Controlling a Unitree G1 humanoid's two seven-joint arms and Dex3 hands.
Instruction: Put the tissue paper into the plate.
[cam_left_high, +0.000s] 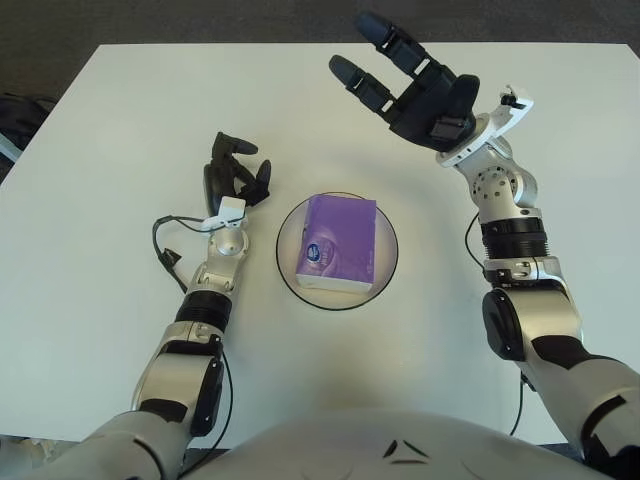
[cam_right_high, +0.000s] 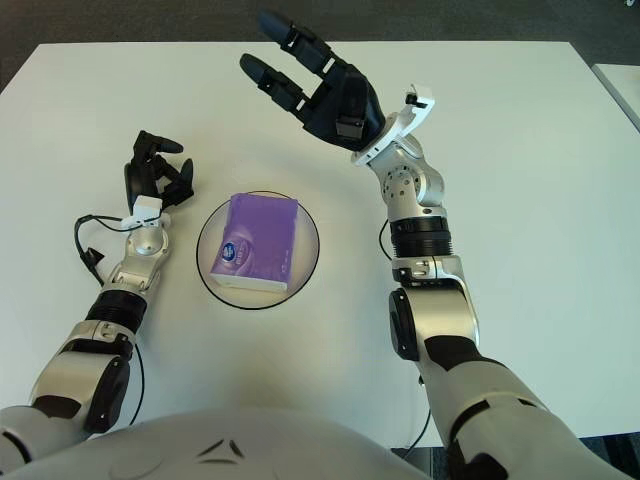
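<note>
Left hand (cam_left_high: 233, 180): beside the plate's left rim, fingers loosely curled, holding nothing; idle.

Plate (cam_left_high: 386, 272): on the white table (cam_left_high: 100, 150), centre, in front of the robot's torso.

Tissue paper (cam_left_high: 338, 242): purple pack lying flat inside the plate, long axis pointing away from the robot, fully within the rim. Nothing touches it.

Right hand (cam_left_high: 415, 85): raised above the table beyond and right of the plate, palm up, fingers spread wide, empty, well apart from the pack.

Judgement: placement looks complete; only parking the right arm appears left.
</note>
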